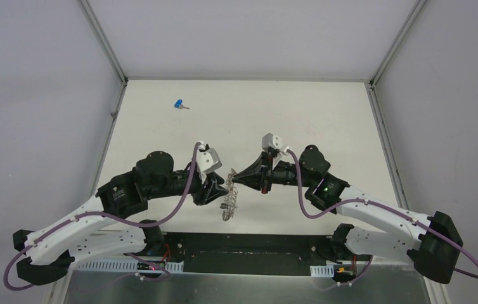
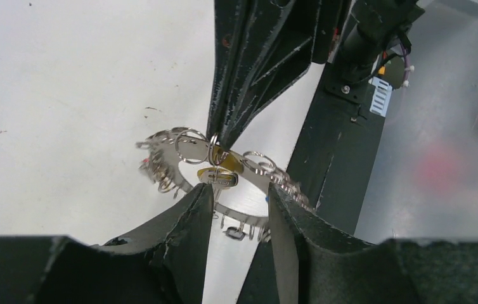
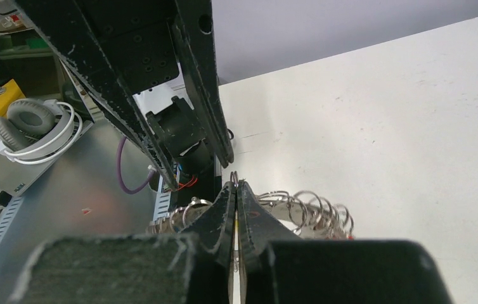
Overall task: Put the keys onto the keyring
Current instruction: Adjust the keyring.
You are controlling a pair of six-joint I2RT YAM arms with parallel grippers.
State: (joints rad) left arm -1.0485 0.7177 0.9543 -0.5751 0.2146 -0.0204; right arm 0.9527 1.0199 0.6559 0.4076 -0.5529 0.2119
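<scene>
The keyring [image 1: 228, 204], a grey metal band fringed with small silver rings and keys, hangs in the air between the two gripper tips. My right gripper [image 3: 234, 185] is shut on one of the keyring's small rings, which pokes out above the tips and sits at the keyring's [image 2: 179, 172] band. My left gripper [image 2: 239, 199] is open just in front of the band, holding nothing. In the top view the left gripper [image 1: 220, 190] and right gripper [image 1: 234, 181] almost meet. The blue key [image 1: 179, 104] lies alone on the table at the far left.
A black base plate [image 1: 249, 253] and a metal shelf [image 1: 243, 288] run along the near edge under the arms. White headphones [image 3: 30, 126] lie off the table. Grey booth walls close in the table on three sides.
</scene>
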